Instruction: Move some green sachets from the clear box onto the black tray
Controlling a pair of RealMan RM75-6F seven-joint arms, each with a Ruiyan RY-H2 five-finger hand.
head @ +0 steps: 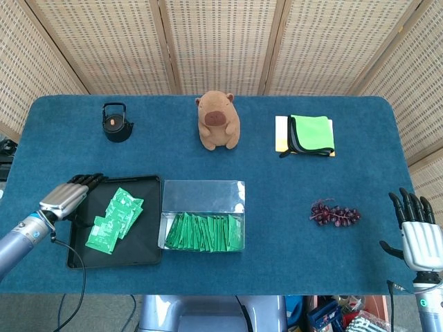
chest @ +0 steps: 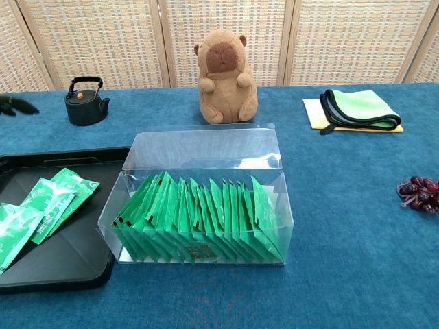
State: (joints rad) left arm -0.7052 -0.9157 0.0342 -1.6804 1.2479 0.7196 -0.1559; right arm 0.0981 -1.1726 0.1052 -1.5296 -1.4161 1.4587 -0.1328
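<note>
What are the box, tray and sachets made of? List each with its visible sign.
Clear box: likely thin rigid plastic; transparent, glossy walls.
Black tray: probably moulded plastic; smooth, faint sheen.
Green sachets: seemingly plastic or foil film; shiny, flat, sealed edges.

Blue-clothed table (head: 277, 207) before a folding screen (head: 221, 41) of woven wicker panels, evenly lit.
</note>
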